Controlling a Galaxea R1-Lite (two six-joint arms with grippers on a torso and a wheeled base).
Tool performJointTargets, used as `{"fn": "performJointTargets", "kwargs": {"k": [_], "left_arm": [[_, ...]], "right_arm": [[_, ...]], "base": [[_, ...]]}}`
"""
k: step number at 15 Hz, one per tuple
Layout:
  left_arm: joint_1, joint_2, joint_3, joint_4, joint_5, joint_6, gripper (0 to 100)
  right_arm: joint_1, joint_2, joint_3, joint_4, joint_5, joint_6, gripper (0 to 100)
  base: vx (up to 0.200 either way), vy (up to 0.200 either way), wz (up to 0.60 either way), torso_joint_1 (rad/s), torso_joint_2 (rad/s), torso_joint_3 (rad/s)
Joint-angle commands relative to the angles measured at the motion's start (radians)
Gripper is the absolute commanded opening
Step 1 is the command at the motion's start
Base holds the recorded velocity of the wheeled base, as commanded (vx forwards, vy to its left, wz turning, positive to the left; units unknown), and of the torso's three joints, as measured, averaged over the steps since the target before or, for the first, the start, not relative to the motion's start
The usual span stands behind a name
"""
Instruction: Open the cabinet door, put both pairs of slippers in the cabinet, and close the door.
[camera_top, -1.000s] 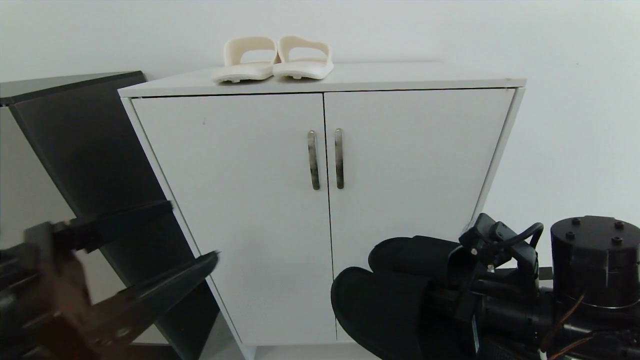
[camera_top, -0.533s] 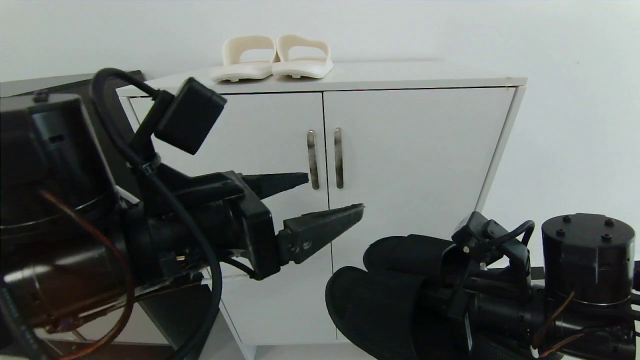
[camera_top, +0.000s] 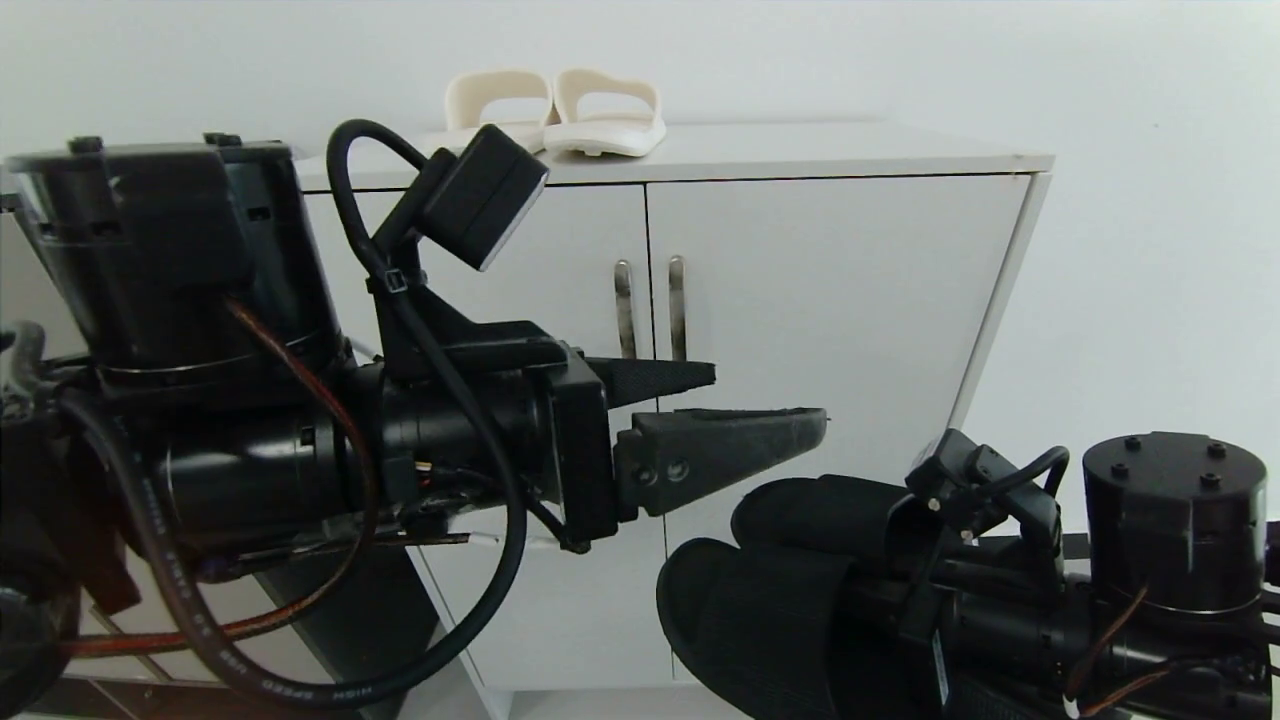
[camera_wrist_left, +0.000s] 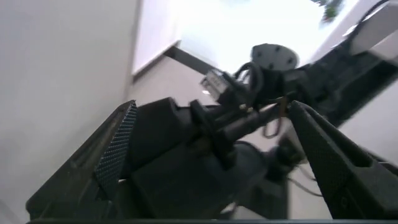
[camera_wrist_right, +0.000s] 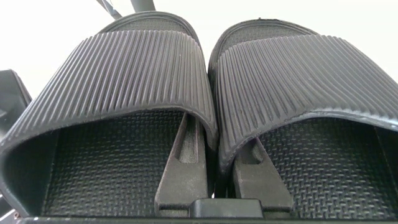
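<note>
Gripping black slippers (camera_top: 790, 590) in right end effector (camera_wrist_right: 217, 177), one finger tucked inside each slipper, clamping the two adjoining inner walls together. Holding the pair low in front of cabinet (camera_top: 830, 300), before the lower part of its right door (camera_top: 820, 330); contact with the door not resolvable.

Spotting beige slippers (camera_top: 555, 110) lying side by side, touching, on the cabinet top, toward its left rear.

Showing both cabinet doors shut, left door (camera_top: 570, 230) and right door meeting at the centre seam, with two vertical metal handles (camera_top: 677, 305) flanking that seam.

Holding left end effector (camera_top: 770, 396) spread apart and empty, in front of the cabinet at about the height of the handles' lower ends. Pointing its fingertips across toward the right door, with the lower finger just above the black slippers in head view. Not possible to tell whether it touches the handles or the door. Showing textured finger pads (camera_wrist_left: 115, 155) wide apart in left wrist view.

Backing the cabinet against plain white wall (camera_top: 1150, 250).
</note>
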Motion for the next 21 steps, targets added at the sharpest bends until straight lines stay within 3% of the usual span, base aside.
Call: {"fn": "performJointTargets", "kwargs": {"k": [1, 3, 4, 5, 9, 11, 15, 21], "left_arm": [[0.002, 0.017, -0.046, 0.002, -0.044, -0.062, 100], [0.031, 0.02, -0.101, 0.057, -0.067, -0.113, 100], [0.044, 0.031, -0.121, 0.085, -0.061, -0.111, 100], [0.059, 0.046, -0.126, 0.085, -0.05, -0.107, 100], [0.099, 0.118, -0.129, 0.046, 0.019, -0.007, 100], [0.125, 0.157, -0.146, 0.0, 0.018, -0.007, 100], [0.176, 0.187, -0.184, 0.002, 0.007, -0.01, 100], [0.197, 0.207, -0.196, 0.0, 0.007, -0.01, 100]], "right_arm": [[0.0, 0.004, 0.001, -0.001, 0.001, 0.0, 0], [0.003, 0.004, 0.007, -0.001, 0.001, -0.002, 0], [0.003, 0.004, 0.007, -0.002, 0.001, -0.002, 0], [0.003, 0.004, 0.007, -0.008, 0.001, -0.002, 0], [0.003, 0.008, 0.007, -0.01, 0.003, 0.0, 0], [0.003, 0.013, 0.009, -0.011, 0.003, 0.0, 0], [0.003, 0.021, 0.009, -0.033, 0.003, 0.001, 0], [0.005, 0.019, 0.013, -0.036, 0.001, 0.0, 0]], "base": [[0.0, 0.0, 0.0, 0.0, 0.0, 0.0], [0.0, 0.0, 0.0, 0.0, 0.0, 0.0], [0.0, 0.0, 0.0, 0.0, 0.0, 0.0], [0.0, 0.0, 0.0, 0.0, 0.0, 0.0], [0.0, 0.0, 0.0, 0.0, 0.0, 0.0], [0.0, 0.0, 0.0, 0.0, 0.0, 0.0], [0.0, 0.0, 0.0, 0.0, 0.0, 0.0], [0.0, 0.0, 0.0, 0.0, 0.0, 0.0]]}}
